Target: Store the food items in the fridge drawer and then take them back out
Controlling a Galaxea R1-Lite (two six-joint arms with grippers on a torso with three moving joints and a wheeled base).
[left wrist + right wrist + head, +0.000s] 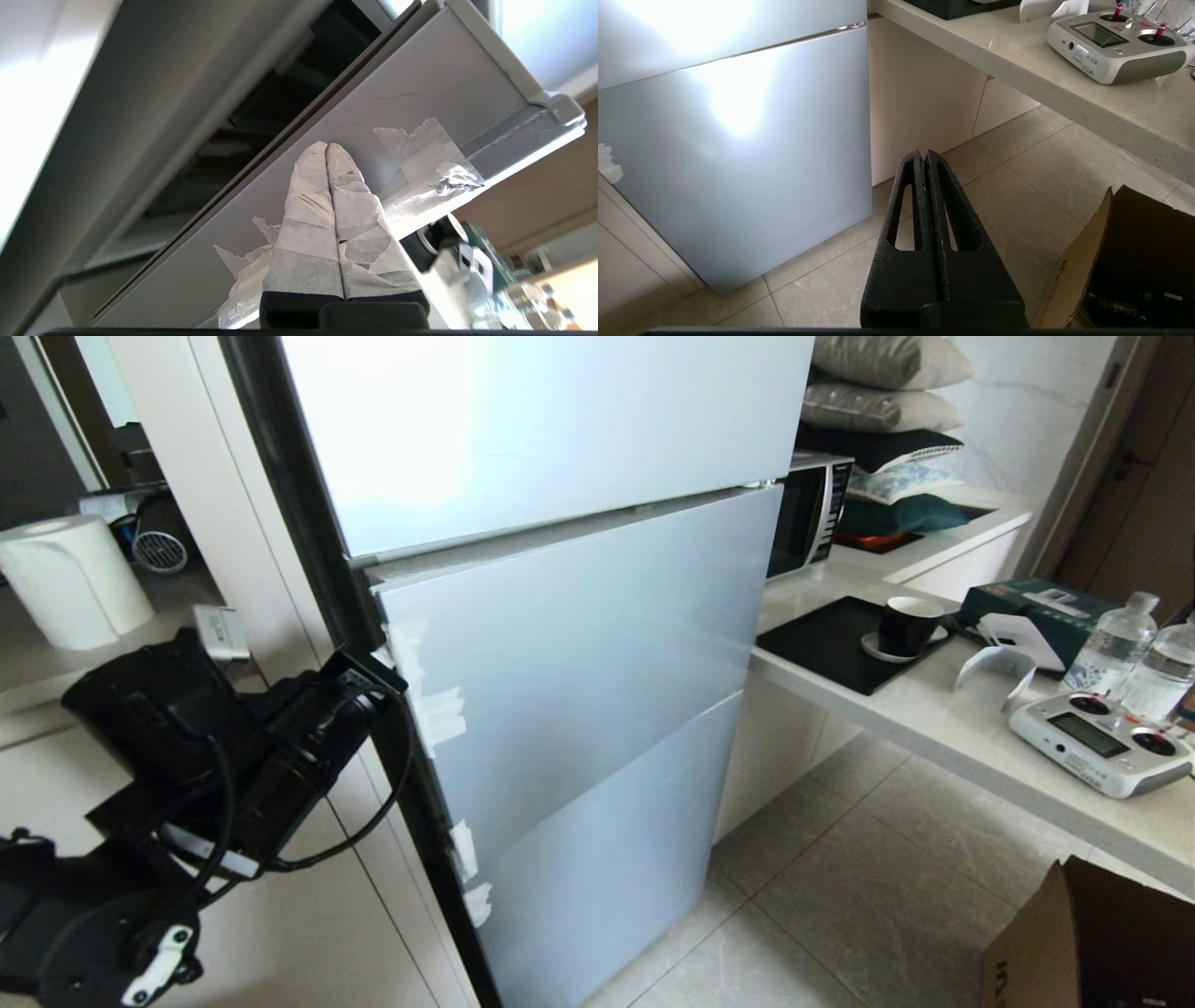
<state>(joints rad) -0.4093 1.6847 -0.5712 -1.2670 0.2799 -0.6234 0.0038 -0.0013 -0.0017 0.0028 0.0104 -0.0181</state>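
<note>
- My left gripper (327, 148), its tape-wrapped fingers (308, 205) pressed together on nothing, sits at the side edge of the silver-blue middle fridge door panel (579, 653), beside the torn tape patches (420, 154).
- My right gripper (924, 156) hangs parked over the floor tiles, jaws closed and empty.
- The panel looks slightly ajar, a dark gap behind it; I judge I'm on the opening step.
- Next I need to pull that edge outward.
- Clear drawer and red fruit: not in view.

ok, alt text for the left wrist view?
The left gripper, its fingers wrapped in white tape and pressed shut, points at the side edge of a fridge door panel patched with torn tape. A dark gap shows beside the panel.
</note>
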